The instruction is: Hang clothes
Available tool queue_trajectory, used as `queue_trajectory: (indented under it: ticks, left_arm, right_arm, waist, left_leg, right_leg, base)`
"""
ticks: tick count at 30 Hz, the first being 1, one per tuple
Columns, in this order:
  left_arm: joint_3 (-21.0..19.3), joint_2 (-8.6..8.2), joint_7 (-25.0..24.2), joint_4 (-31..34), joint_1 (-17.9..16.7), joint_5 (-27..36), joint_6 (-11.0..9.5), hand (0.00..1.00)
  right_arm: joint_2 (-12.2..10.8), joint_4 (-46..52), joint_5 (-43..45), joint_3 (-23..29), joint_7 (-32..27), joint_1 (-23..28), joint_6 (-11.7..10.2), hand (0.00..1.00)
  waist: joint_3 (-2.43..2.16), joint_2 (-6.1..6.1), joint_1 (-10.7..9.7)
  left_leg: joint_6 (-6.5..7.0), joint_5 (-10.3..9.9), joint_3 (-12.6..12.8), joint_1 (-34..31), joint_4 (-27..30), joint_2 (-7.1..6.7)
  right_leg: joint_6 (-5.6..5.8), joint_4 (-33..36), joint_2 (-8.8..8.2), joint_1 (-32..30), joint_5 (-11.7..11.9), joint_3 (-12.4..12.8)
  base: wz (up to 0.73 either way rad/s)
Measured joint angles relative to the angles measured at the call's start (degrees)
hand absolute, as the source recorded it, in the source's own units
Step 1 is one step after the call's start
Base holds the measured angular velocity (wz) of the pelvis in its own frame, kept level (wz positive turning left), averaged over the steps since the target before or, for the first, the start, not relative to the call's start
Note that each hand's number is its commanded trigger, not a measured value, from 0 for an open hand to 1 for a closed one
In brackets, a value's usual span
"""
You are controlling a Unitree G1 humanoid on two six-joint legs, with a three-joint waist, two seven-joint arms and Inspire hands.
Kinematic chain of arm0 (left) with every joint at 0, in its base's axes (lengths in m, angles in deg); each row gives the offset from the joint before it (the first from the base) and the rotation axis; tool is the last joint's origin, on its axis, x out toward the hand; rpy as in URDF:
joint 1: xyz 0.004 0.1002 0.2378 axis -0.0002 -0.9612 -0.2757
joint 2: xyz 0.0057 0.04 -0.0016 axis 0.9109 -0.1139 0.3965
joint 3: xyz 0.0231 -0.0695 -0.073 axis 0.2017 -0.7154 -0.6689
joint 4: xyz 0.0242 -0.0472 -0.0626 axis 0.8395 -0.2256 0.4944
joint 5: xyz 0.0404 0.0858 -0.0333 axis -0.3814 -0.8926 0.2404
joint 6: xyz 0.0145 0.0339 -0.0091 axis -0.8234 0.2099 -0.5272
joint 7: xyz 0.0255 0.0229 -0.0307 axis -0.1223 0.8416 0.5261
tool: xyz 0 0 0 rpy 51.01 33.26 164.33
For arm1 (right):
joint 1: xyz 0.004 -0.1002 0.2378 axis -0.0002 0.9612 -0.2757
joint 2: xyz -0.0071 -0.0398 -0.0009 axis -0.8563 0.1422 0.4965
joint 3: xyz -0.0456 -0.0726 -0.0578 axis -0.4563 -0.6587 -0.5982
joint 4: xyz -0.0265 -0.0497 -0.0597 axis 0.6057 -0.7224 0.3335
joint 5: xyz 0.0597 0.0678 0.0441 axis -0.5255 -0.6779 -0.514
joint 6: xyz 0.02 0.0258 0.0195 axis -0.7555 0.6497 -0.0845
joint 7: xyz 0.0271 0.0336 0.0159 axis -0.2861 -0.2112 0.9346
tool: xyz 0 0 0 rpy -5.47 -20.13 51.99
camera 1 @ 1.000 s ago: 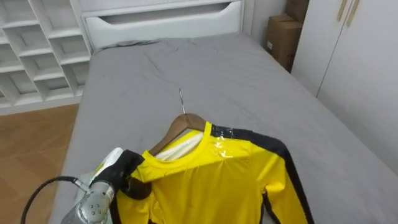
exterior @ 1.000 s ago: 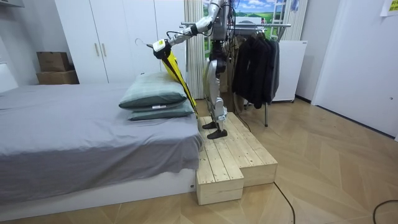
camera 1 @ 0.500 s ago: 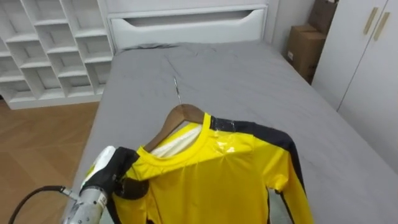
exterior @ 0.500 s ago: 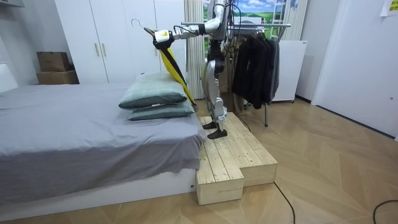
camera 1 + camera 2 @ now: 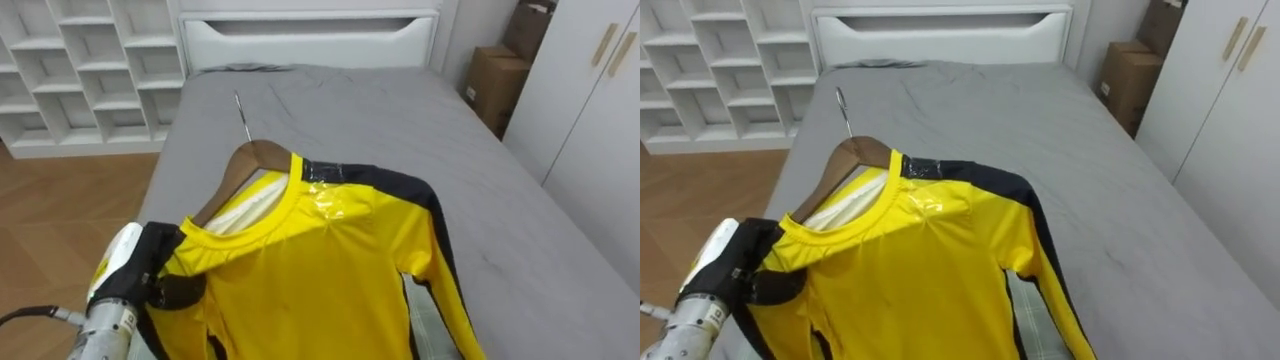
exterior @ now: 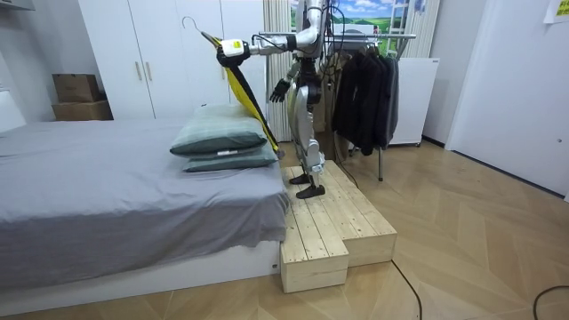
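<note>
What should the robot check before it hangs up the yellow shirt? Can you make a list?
1. Shirt on hanger: ok, collar sits round its neck.
2. Left hand grip: ok, fingers curled on the shirt's shoulder.
3. Hook free: ok, touches nothing.
4. Facing the rack: not ok, robot faces the bed; rack is behind it.
5. Right hand free: ok, open and empty.

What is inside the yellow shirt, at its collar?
A wooden hanger: its hook and one arm show at the collar of the shirt. Its other arm is covered by the cloth.
</note>
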Motion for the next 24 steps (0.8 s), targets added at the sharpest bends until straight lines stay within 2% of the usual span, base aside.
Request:
queue_trajectory:
  ticks: [6,9,12,16,19,24]
  left_arm:
    - [-0.05,0.22,1.01,4.44,-1.57,-2.09,-0.64,1.00]
    - [-0.49,0.16,0.74,5.55,-2.29,-4.45,-0.51,1.00]
    - [-1.42,0.16,0.35,5.76,-2.31,-5.62,-0.51,1.00]
    - [-2.28,0.16,-0.34,5.84,-2.31,-6.54,-0.51,1.00]
    - [-2.48,0.16,-0.65,7.01,-3.75,-6.76,-0.51,1.00]
    - [-2.25,0.15,-0.75,7.98,-5.15,-7.78,-0.61,1.00]
  right_arm:
    - [1.49,14.83,4.88,0.54,-1.87,1.78,-1.53,0.00]
    - [1.74,23.04,13.54,2.44,-2.00,1.81,-1.29,0.00]
    - [2.67,29.76,15.90,3.40,-2.85,1.82,-1.30,0.00]
    - [3.26,35.09,18.56,3.88,-3.07,1.57,-1.32,0.00]
    - [3.42,40.47,19.77,4.24,-3.04,1.47,-0.97,0.00]
    - [5.11,46.44,21.37,4.14,-3.06,0.89,-0.97,0.00]
  waist:
    - [-0.09,0.24,0.05]
    - [-0.05,0.29,0.08]
    - [0.01,0.14,0.06]
    - [0.16,-0.10,0.09]
    - [0.20,-0.15,0.43]
    - [0.25,-0.53,0.53]
  left_leg:
    - [0.00,0.00,-0.04,0.26,-0.02,0.01]
    - [0.00,0.00,0.08,0.65,-0.37,0.02]
    - [0.00,0.00,0.11,1.56,-0.39,0.04]
    - [-0.07,-0.05,0.14,1.76,-0.65,0.06]
    - [-0.07,-0.04,0.51,1.65,-0.96,0.10]
    - [-0.07,-0.04,1.04,1.14,-0.92,0.12]
  right_leg:
    - [0.00,0.10,-0.04,0.11,0.00,-0.07]
    - [0.00,0.09,0.01,0.22,0.00,0.00]
    - [0.00,0.02,0.01,1.01,0.00,-0.02]
    - [0.01,0.42,0.06,0.67,-0.01,0.06]
    - [0.03,0.88,0.15,0.37,-0.02,0.49]
    - [0.04,0.87,0.13,-0.19,0.00,0.84]
  base:
    - [0.00]
    - [0.00]
    - [0.00]
    - [0.00]
    - [-0.05]
    - [-0.05]
